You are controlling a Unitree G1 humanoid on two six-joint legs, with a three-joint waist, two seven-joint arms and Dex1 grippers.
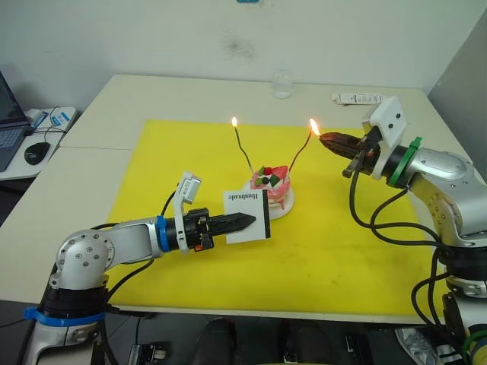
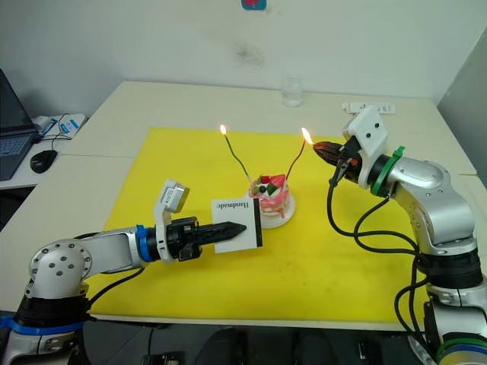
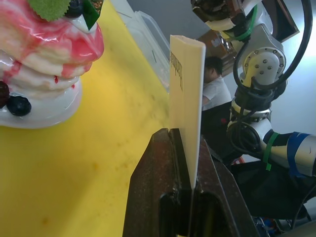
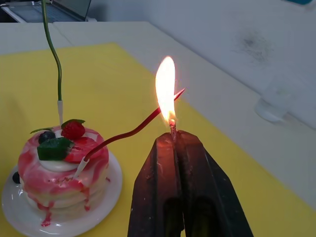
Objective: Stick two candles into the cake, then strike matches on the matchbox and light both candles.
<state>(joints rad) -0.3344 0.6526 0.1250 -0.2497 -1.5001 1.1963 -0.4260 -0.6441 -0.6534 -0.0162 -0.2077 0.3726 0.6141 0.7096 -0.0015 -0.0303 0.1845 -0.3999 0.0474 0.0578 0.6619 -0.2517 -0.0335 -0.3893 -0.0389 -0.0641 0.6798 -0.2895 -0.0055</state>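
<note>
The pink-and-white cake (image 1: 271,185) sits on its white plate (image 1: 280,211) mid-mat with both candles stuck in it. The green candle (image 1: 243,149) carries a small flame at its top. The dark red candle (image 4: 129,132) leans toward my right gripper (image 4: 173,137), which is shut on a burning match (image 4: 173,128). The match flame sits right at the red candle's tip; whether that tip burns itself I cannot tell. My left gripper (image 1: 249,221) is shut on the white matchbox (image 1: 248,214), holding it upright just in front of the cake.
A yellow mat (image 1: 190,160) covers the table's middle. A clear glass (image 1: 282,84) and a white strip-shaped device (image 1: 358,98) stand at the far edge. A laptop and mouse (image 1: 36,153) lie on the side desk at left. A person (image 3: 213,84) sits in the background.
</note>
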